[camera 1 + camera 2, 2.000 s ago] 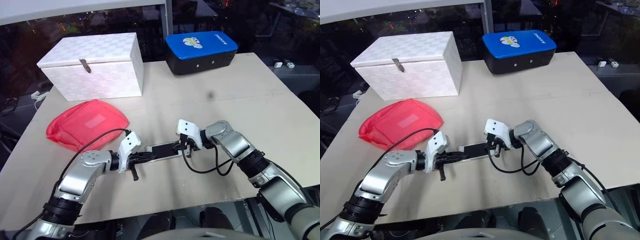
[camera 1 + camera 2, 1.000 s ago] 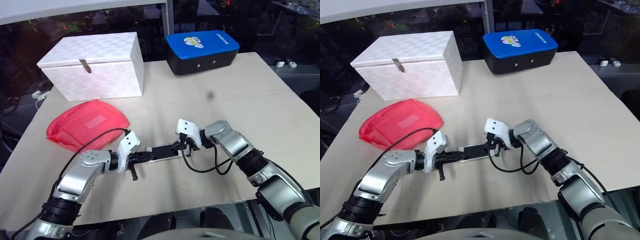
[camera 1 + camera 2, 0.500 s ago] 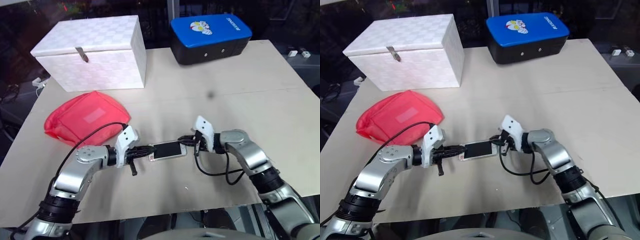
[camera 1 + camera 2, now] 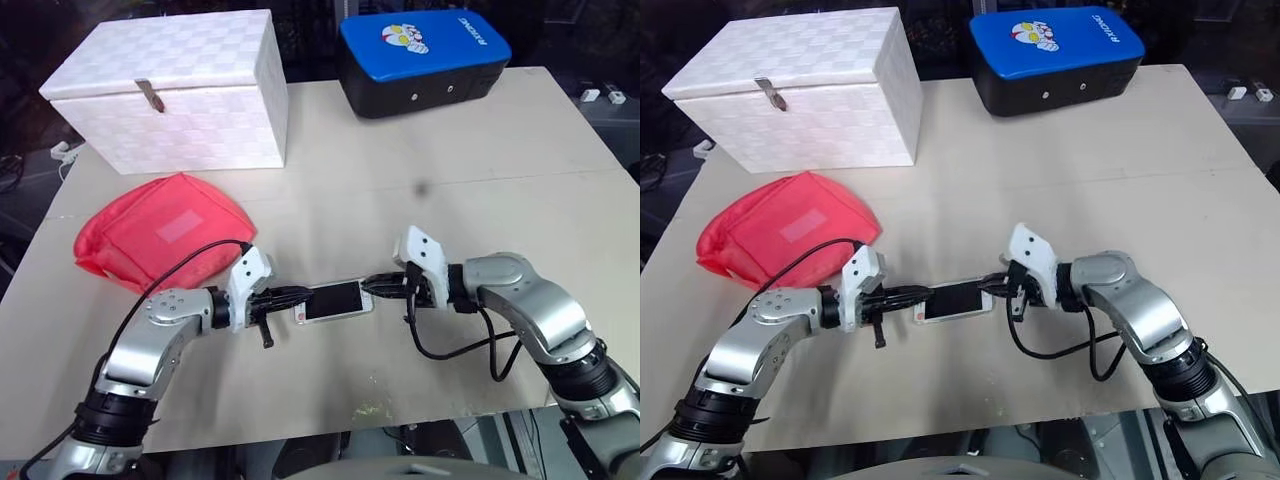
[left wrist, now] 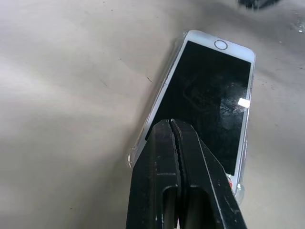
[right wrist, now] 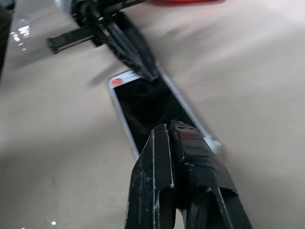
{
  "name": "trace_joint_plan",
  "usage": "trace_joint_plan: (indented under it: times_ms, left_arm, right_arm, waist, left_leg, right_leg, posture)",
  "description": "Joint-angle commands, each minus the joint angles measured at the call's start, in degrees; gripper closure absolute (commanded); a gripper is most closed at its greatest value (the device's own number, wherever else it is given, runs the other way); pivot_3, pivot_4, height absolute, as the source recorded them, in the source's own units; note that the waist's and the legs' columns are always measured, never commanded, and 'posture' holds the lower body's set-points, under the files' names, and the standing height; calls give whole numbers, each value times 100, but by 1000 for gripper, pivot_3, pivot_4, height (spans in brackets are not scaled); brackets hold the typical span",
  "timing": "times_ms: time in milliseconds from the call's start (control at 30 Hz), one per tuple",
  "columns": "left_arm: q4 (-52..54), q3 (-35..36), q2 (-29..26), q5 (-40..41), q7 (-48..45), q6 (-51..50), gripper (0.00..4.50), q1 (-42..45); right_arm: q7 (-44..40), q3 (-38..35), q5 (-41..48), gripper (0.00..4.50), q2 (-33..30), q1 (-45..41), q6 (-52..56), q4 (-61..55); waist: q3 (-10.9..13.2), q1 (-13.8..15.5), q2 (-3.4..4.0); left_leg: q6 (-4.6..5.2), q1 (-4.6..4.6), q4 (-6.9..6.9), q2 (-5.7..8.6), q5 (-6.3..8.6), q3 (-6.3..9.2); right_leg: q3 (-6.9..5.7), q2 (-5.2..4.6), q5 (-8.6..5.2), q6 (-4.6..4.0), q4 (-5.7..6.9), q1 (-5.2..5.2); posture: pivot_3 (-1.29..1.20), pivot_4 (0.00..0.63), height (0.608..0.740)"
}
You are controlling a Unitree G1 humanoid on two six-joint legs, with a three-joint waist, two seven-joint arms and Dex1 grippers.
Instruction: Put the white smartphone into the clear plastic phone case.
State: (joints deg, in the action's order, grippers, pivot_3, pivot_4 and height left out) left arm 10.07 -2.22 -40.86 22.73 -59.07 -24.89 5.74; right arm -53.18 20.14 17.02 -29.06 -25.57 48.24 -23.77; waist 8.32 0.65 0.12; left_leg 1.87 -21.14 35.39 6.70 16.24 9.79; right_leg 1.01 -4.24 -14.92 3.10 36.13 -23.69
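Lying screen-up on the beige table (image 4: 470, 180), white smartphone (image 4: 334, 299) inside clear plastic phone case (image 5: 137, 141), rim visible along its edges. Closed left pincer (image 4: 297, 296) at one short end, closed right pincer (image 4: 372, 286) at the other, both shut on nothing. Best finished by pressing each corner straight down with closed tips, gently, until fully seated, without sliding.

You're looking at a lab-style test bench: a plain beige tabletop (image 4: 520, 140) with props, cables (image 4: 40, 160) and dark clutter behind.
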Motion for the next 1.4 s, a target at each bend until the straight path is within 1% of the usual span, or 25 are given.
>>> trace_joint_plan:
  times_ms: [33,100,233,333,533,733,967,1200,1300,1333,1400]
  left_arm:
    - [-80,-152,-81,-70,-125,-61,4477,-217]
    - [-81,-140,-81,-80,-144,-30,4477,-234]
    - [-54,-120,-87,-96,-167,16,4477,-280]
    - [-34,-115,-92,-108,-166,19,4477,-315]
    - [-31,-142,-104,-159,-135,-5,4477,-323]
    - [-39,-156,-107,-179,-102,-20,4477,-310]
    - [-52,-124,-143,-188,-68,-45,4477,-333]
    - [-148,189,-66,51,-24,-58,4477,-304]
    - [-209,615,66,453,83,-263,4477,-230]
    - [-242,773,100,591,105,-320,4477,-196]
    - [-297,1051,170,826,219,-482,4477,-111]
  right_arm:
    - [-87,535,-324,4500,-158,-123,-351,178]
    - [-88,688,-444,4500,-189,-185,-476,409]
    - [-265,1039,-752,4500,-449,-322,-691,683]
    - [-387,1187,-823,4500,-532,-426,-681,792]
    - [-751,1744,-1189,4500,-632,-851,-721,1258]
    - [-1064,2202,-1464,4500,-599,-1061,-704,1591]
    - [-1137,2554,-1825,4500,-311,-1178,-810,2114]
    - [-923,2395,-2033,4500,-101,-1015,-1074,2442]
    - [-811,1773,-1599,4500,113,-926,-1210,2131]
    - [-715,1488,-1419,4500,217,-881,-1094,1968]
    - [-577,1135,-1298,4500,275,-802,-1148,1725]
  waist:
    - [1,-4,-2]
    - [3,-7,-2]
    - [2,0,-3]
    - [1,10,-4]
    - [-3,13,-7]
    - [-16,15,-13]
    - [-86,4,-11]
    - [-140,5,3]
    - [-138,6,2]
    - [-133,6,0]
    - [-117,5,-4]
  left_leg:
    - [0,0,1,1,0,1]
    - [0,-1,3,1,0,1]
    - [0,2,19,2,0,2]
    - [0,2,31,3,0,5]
    - [0,2,73,7,0,5]
    - [0,27,90,8,1,4]
    - [-1,47,90,8,1,5]
    - [-1,74,90,8,1,5]
    - [0,88,90,8,2,7]
    - [0,87,90,7,2,9]
    - [-1,84,90,7,2,11]
  right_leg:
    - [-1,0,0,0,0,0]
    - [-4,-1,0,0,0,0]
    - [-6,-1,1,-1,7,4]
    - [-9,-1,1,0,11,7]
    - [-10,-3,1,-1,48,10]
    - [-10,-3,3,-2,64,34]
    - [-10,-2,4,-4,68,47]
    - [-10,0,4,-5,70,73]
    - [-10,1,4,-5,70,89]
    - [-11,3,4,-5,70,89]
    - [-12,3,4,-5,70,87]
  posture:
    - [0,150,740]
    - [0,150,740]
    - [0,150,740]
    - [0,150,740]
    - [0,150,740]
    - [0,150,740]
    - [0,150,740]
    - [0,150,740]
    - [0,150,740]
    - [0,150,740]
    - [0,150,740]
